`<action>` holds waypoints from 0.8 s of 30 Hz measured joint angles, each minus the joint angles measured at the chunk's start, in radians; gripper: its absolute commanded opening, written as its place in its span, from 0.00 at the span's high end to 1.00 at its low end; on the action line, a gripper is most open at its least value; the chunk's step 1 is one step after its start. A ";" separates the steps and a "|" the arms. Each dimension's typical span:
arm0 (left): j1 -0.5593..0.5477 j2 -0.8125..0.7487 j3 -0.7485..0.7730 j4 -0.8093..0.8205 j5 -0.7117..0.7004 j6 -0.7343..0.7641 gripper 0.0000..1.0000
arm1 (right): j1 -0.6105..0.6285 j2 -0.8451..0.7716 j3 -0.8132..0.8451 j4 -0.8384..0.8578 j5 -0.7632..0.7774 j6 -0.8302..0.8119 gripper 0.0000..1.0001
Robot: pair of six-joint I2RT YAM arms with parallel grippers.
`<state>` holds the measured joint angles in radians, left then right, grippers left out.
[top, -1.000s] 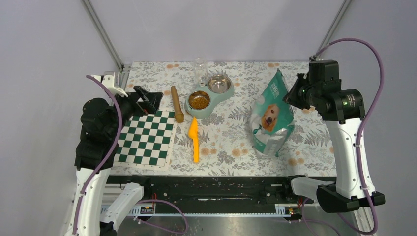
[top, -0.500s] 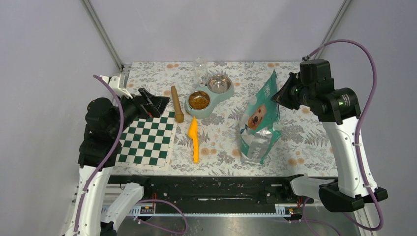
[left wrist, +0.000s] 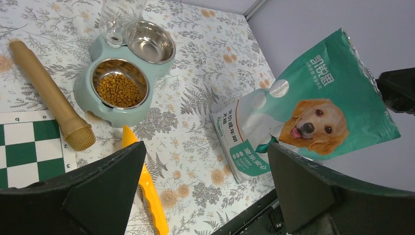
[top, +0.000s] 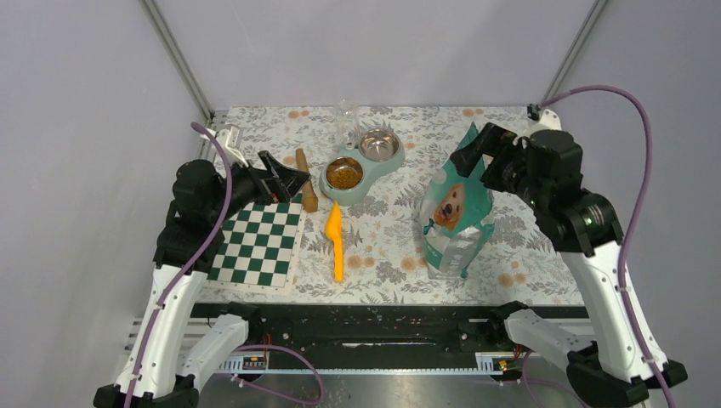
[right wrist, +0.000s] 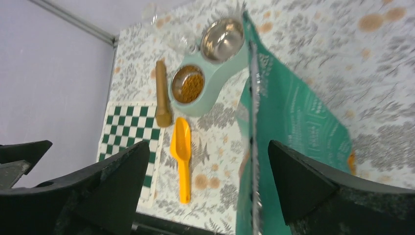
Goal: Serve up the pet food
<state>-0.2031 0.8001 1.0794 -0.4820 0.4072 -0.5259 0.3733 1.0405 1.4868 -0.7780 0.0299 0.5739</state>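
Standing on the floral desk [top: 544, 246], the bag [top: 455, 217] is found with its top edge between the wide-open jaws of the right gripper [right wrist: 209, 144], not clamped. The left gripper [left wrist: 205, 147], jaws likewise wide, is held over the chessboard's [top: 255, 242] far corner. The scoop [top: 337, 238] is laid flat before the feeder [left wrist: 117, 119]. The kibble [left wrist: 117, 90] is contained in the feeder's left bowl.

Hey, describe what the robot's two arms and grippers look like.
The left arm and right arm have white links, black motor joints and looping purple cables. The left gripper and right gripper each have two matte black wedge-shaped fingers.
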 measured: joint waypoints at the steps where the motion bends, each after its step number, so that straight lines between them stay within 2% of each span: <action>1: -0.003 0.007 0.000 0.005 0.004 0.000 0.02 | 0.000 -0.032 -0.018 0.014 0.018 -0.019 0.00; 10: -0.011 0.042 0.000 0.016 0.018 -0.006 0.08 | 0.000 -0.141 0.018 0.023 0.218 -0.063 0.18; 15: -0.076 0.081 -0.021 0.035 0.018 -0.018 0.10 | -0.006 -0.172 0.026 -0.039 0.379 -0.102 0.19; 17: -0.113 0.094 -0.033 0.038 0.015 -0.026 0.10 | -0.032 -0.172 0.037 -0.071 0.429 -0.119 0.21; 20: -0.177 0.117 -0.041 0.045 0.007 -0.030 0.13 | -0.134 -0.174 0.026 -0.109 0.447 -0.123 0.25; 24: -0.261 0.155 -0.048 0.075 -0.011 -0.037 0.17 | -0.268 -0.175 -0.065 -0.138 0.369 -0.100 0.52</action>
<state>-0.4644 0.9554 1.0309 -0.4072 0.3962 -0.5632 0.1055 0.8658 1.4216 -0.9161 0.3988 0.4744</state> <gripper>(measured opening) 0.860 0.654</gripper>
